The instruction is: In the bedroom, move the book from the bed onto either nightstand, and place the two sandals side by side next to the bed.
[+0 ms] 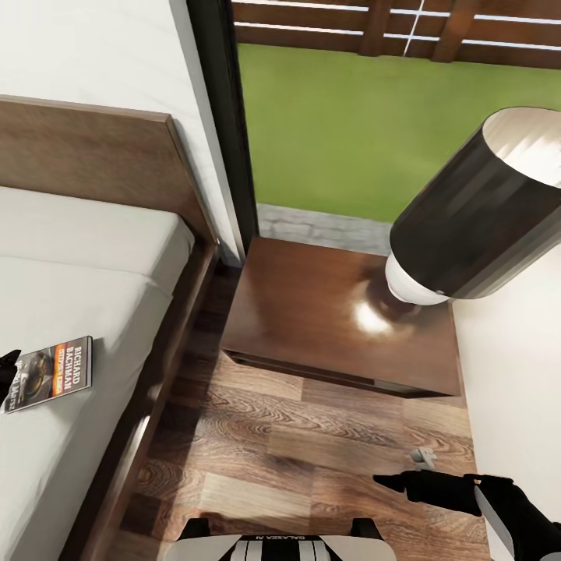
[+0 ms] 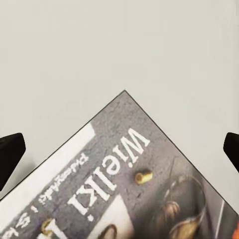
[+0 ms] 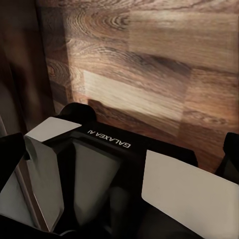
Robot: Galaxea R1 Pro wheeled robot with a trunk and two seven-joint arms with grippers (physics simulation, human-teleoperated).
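Grey-covered book (image 1: 51,374), lettered "RICHARD BACHMAN", flat on bed (image 1: 86,257) mattress; "Wielki" legible from left wrist. Left gripper (image 2: 119,149) fingers spread wide over it. Right gripper (image 1: 397,483): spread indeterminate. "GALAXEA" printed on robot base (image 3: 107,142).

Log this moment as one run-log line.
phase: reaching for book | book: flat on bed | left gripper: open, over book | right gripper: above floor | nightstand: holds lamp

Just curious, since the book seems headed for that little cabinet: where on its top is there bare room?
The nightstand is bare across its left and front, toward the bed. Its back right corner is crowded by the lamp and its base.
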